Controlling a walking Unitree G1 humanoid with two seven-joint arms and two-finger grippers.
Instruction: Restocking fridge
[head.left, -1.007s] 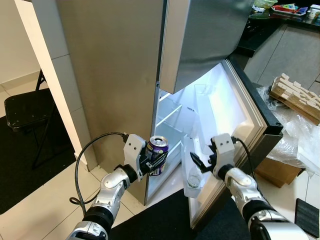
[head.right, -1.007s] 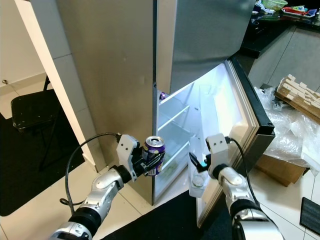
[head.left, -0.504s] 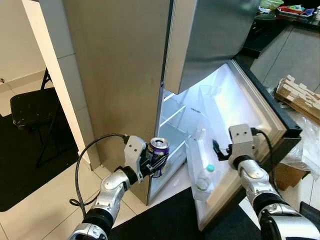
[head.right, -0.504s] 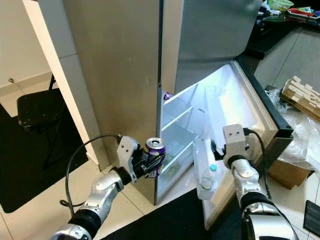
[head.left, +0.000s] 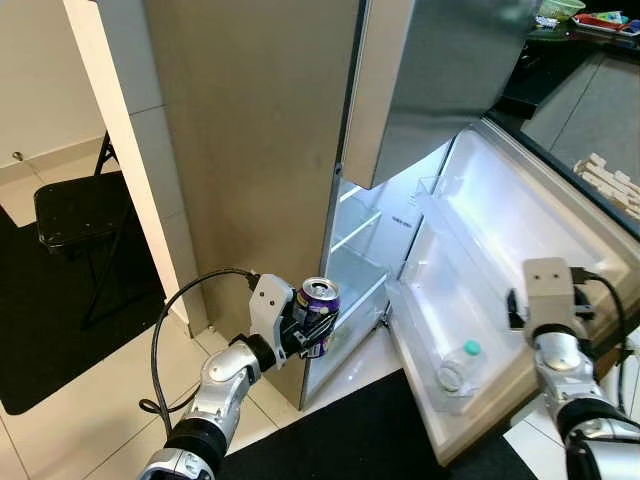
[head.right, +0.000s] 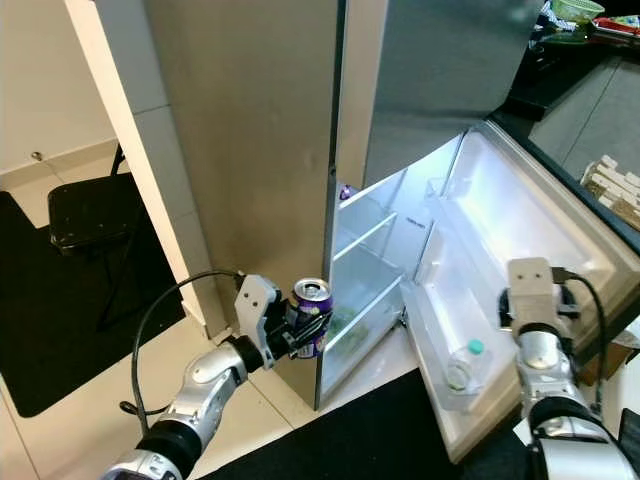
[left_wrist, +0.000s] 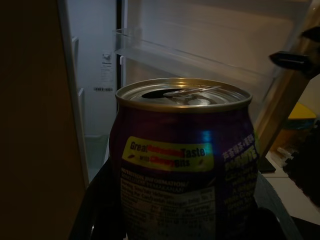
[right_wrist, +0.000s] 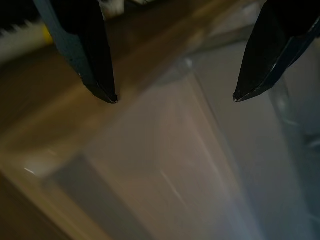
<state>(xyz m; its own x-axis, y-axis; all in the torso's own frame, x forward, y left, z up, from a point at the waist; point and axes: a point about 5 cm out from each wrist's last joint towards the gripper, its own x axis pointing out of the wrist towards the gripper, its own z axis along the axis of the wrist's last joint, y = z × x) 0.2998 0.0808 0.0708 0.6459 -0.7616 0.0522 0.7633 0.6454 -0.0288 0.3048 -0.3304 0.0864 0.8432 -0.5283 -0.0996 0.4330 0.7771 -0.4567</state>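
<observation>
- L gripper: your fingers are clamped on a purple drink can, held upright, tab end up, opening visible on top in the L wrist view. Can sits just outside the fridge, at the front edge of the lower compartment, level w/ the lowest shelf area.
- R gripper: your fingers are spread wide, nothing between them. In the R wrist view the tips hang over the clear wall of a door bin; can't tell if they touch it. R wrist housing sits at the outer edge of the lower door.
- Lower door: swung wide, lit white liner facing up/out. Door bin near its bottom edge holds a clear bottle w/ a green cap, standing upright.
- Fridge interior: lit, white shelves visible; a small purple item at the back of the upper visible shelf, too small to identify.
- Upper door: stainless, closed above the lower compartment.
- Surroundings: black folding chair on your L side beside a white wall column; black mat on the tile floor in front of the fridge; dark countertop w/ clutter far R.
</observation>
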